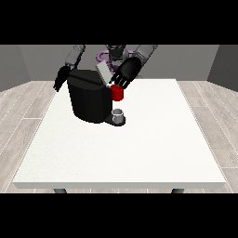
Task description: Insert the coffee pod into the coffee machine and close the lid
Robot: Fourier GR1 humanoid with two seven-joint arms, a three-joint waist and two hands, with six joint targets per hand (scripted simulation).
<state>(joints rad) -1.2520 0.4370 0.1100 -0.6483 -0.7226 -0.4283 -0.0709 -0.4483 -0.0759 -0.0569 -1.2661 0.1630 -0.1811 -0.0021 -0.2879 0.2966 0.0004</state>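
Front view: the coffee machine [88,100] stands toward the bench's [153,153] far left corner, its grey lid [104,73] raised and tilted. The hand at the view's right [124,74] sits at the lid, above a red thing at the machine [117,93]; whether its fingers are spread or curled, I cannot tell. The hand at the view's left [61,78] hangs beside the machine's far side, fingers likewise unclear. A grey thing [118,114] rests on the machine's base; it cannot be confirmed as the pod. You should verify the pod is seated before pressing the lid down, and push squarely along its hinge arc.
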